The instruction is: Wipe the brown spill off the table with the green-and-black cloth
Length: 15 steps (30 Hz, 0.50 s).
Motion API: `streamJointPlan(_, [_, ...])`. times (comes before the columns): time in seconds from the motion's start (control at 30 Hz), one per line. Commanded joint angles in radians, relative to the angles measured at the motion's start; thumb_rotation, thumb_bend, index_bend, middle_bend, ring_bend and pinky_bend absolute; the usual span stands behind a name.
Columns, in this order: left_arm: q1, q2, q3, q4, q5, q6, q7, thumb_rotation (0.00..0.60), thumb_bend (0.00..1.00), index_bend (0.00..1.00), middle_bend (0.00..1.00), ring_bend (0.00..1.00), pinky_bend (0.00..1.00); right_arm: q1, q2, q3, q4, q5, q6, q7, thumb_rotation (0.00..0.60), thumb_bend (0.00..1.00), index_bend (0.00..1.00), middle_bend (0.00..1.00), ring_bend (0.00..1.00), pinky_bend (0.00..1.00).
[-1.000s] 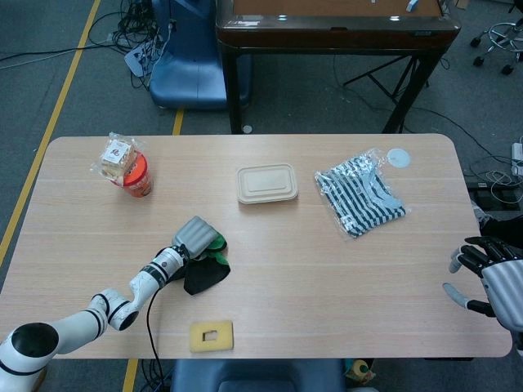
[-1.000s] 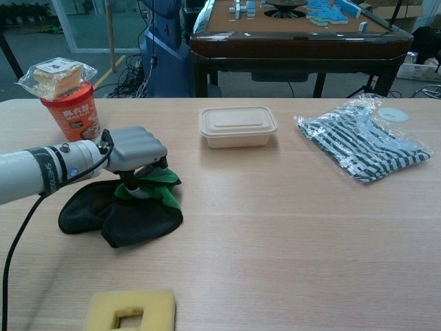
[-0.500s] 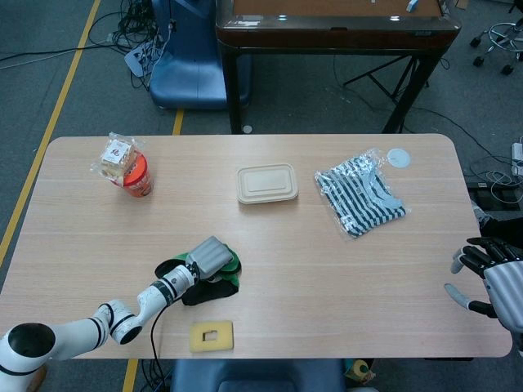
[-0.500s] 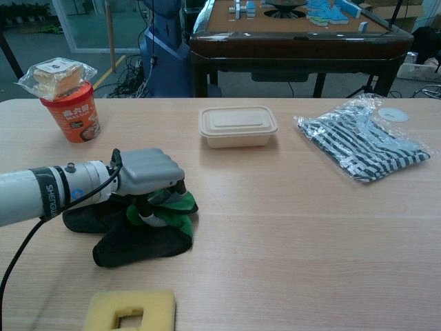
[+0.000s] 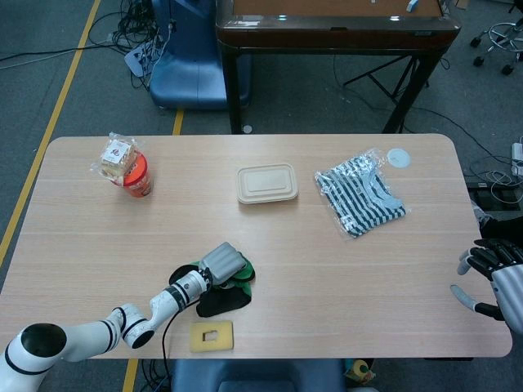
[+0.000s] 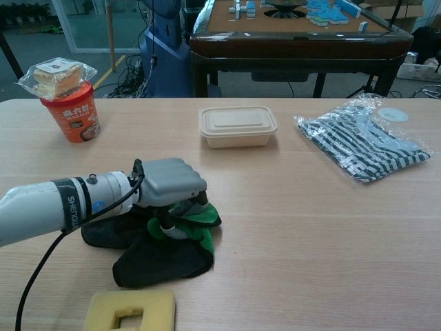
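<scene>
The green-and-black cloth (image 5: 222,299) (image 6: 162,258) lies bunched on the wooden table near its front edge. My left hand (image 5: 225,263) (image 6: 172,187) grips the cloth's green part between its fingers. No brown spill shows on the table in either view. My right hand (image 5: 495,275) hovers off the table's right front corner, fingers spread and holding nothing; the chest view does not show it.
A yellow sponge (image 5: 212,336) (image 6: 131,312) lies just in front of the cloth. A lidded beige container (image 5: 266,183) (image 6: 238,125) sits mid-table, a bagged striped garment (image 5: 359,195) (image 6: 362,145) at the right, and a red cup with a wrapped snack (image 5: 128,167) (image 6: 67,101) at the far left.
My left hand has dragged the cloth to the right and nearer the front edge. My right hand has barely moved.
</scene>
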Motion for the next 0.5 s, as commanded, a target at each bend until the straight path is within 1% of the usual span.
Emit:
streamJointPlan(0.03, [0.009,0.006,-0.028,0.050,-0.030,0.014,0.010,0.600,0.27,0.66,0.73,0.79,1.00,-0.001,0.000,0.001,0.001,0.001,0.001,0.001,0.600,0.29,0.54,0.44,0.25,0.22])
streamJointPlan(0.17, [0.020,0.034,-0.061,0.098,-0.070,0.034,0.030,0.600,0.27,0.66,0.73,0.79,1.00,0.003,-0.001,0.003,-0.001,-0.002,-0.002,0.001,0.600,0.29,0.54,0.44,0.25,0.22])
streamJointPlan(0.27, [0.034,0.069,-0.084,0.111,-0.100,0.052,0.037,0.600,0.27,0.66,0.73,0.79,1.00,0.005,0.000,0.004,-0.003,-0.007,0.000,0.001,0.600,0.29,0.54,0.44,0.25,0.22])
streamJointPlan(0.37, [0.053,0.112,-0.100,0.102,-0.126,0.071,0.037,0.600,0.27,0.65,0.73,0.79,1.00,0.007,-0.001,0.005,-0.003,-0.010,0.000,0.002,0.600,0.29,0.54,0.44,0.25,0.22])
streamJointPlan(0.5, [0.079,0.173,-0.107,0.056,-0.136,0.108,0.037,0.600,0.27,0.65,0.73,0.79,1.00,0.012,-0.004,0.006,-0.001,-0.013,-0.005,0.005,0.600,0.29,0.54,0.44,0.25,0.22])
